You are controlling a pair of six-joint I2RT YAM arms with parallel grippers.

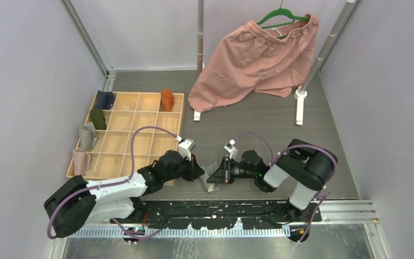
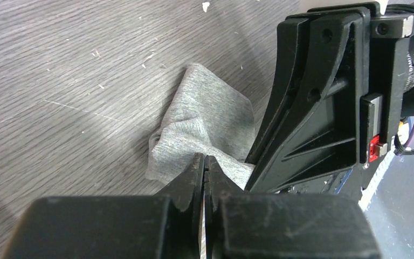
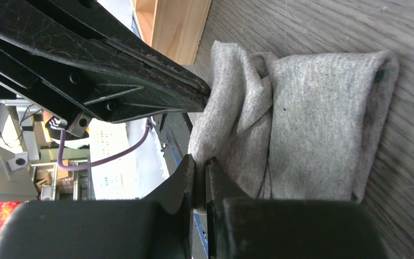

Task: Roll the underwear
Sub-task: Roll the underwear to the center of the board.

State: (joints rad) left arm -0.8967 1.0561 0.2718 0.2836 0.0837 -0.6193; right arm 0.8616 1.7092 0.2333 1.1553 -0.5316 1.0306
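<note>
The grey underwear [image 1: 211,185] lies folded and bunched on the table near the front edge, between my two grippers. It shows in the left wrist view [image 2: 205,124] and in the right wrist view [image 3: 312,124]. My left gripper [image 1: 199,171] [image 2: 205,159] is shut, pressing its tips against the garment. My right gripper [image 1: 212,176] [image 3: 200,162] is slightly open around a fold at the opposite side, tip to tip with the left. The rust-orange underwear [image 1: 166,100] sits rolled in a far compartment of the wooden tray.
The wooden divided tray [image 1: 135,135] stands left of the grippers, holding navy [image 1: 105,100], green [image 1: 97,118], grey [image 1: 88,137] and pink [image 1: 81,160] rolls along its left side. Big pink shorts [image 1: 253,59] hang on a green hanger from a rack with white feet [image 1: 300,108] at the back.
</note>
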